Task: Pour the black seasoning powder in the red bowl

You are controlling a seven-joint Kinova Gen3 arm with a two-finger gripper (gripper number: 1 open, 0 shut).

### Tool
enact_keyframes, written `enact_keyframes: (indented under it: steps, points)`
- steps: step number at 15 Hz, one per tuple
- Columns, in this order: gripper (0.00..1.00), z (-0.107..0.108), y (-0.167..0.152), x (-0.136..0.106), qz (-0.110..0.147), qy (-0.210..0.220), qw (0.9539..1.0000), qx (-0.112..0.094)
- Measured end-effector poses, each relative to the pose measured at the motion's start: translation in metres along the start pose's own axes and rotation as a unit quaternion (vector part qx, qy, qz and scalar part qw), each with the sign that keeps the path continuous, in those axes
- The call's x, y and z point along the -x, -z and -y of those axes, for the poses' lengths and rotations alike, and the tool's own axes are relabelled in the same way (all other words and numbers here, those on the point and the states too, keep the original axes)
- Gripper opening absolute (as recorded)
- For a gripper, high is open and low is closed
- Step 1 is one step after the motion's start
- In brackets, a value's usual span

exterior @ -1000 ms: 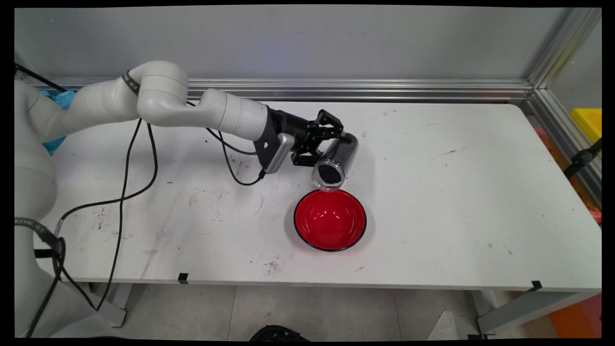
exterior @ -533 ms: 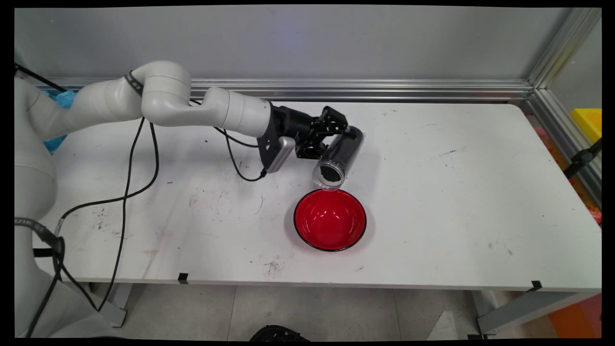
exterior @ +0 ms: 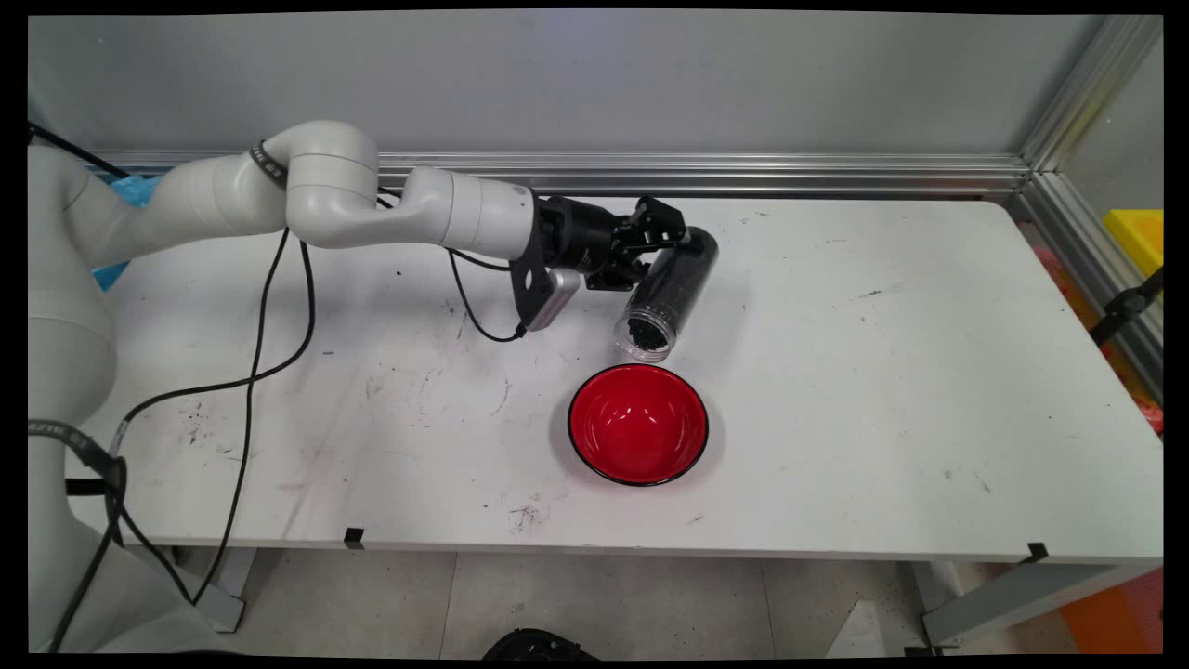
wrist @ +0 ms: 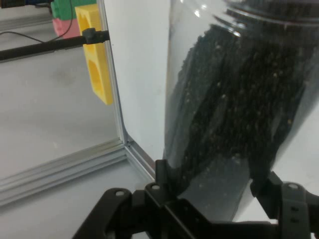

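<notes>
While the white arm reaches in from the left of the main view, its black claw point(exterior: 661, 249) is closed around the upper part of a clear cylindrical jar point(exterior: 671, 293) filled with small black grains. The jar sits just above the middle of the frame, tilted, with its open mouth pointing down and toward the lower left. Below the mouth, and apart from it, a red bowl point(exterior: 638, 424) with a black rim stands on the white table point(exterior: 882, 390); its inside looks bare. Black cables hang from the arm at the left.

Compared with the frames from a second and half a second ago, the jar has moved up and to the right in the picture. Its mouth then hung right at the bowl's far rim and now stands clear of it. The bowl has not moved.

In the hand view, the jar point(wrist: 234, 109) fills the right half of the frame, dark with grains behind clear plastic. The claw's point(wrist: 214, 186) fingers point(wrist: 162, 172) rise from the bottom edge and press against the jar's two sides. In the upper left, beyond a metal frame rail point(wrist: 112, 94), a yellow block point(wrist: 94, 55) hangs beside a black rod.

The step in hand looks like carrying a tilted, loaded jar near the bowl. Any further move would call for a steady grip, since the open mouth faces downward.
</notes>
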Motion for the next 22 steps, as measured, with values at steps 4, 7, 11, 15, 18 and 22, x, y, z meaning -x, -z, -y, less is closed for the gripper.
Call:
enact_keyframes:
  steps: [4,7,11,15,18,22]
  points:
    - [0.0,0.002,-0.006,-0.003,0.008,-0.023,0.9996,-0.012]
    - [0.0,0.002,-0.01,-0.007,0.015,-0.039,0.9989,-0.021]
    - [0.0,0.0,-0.012,-0.01,0.022,-0.051,0.998,-0.027]
    - [0.0,-0.002,-0.013,-0.015,0.027,-0.063,0.9971,-0.033]
    - [0.0,-0.005,-0.013,-0.019,0.028,-0.071,0.9964,-0.036]
    - [0.0,-0.01,-0.012,-0.025,0.028,-0.081,0.9955,-0.039]
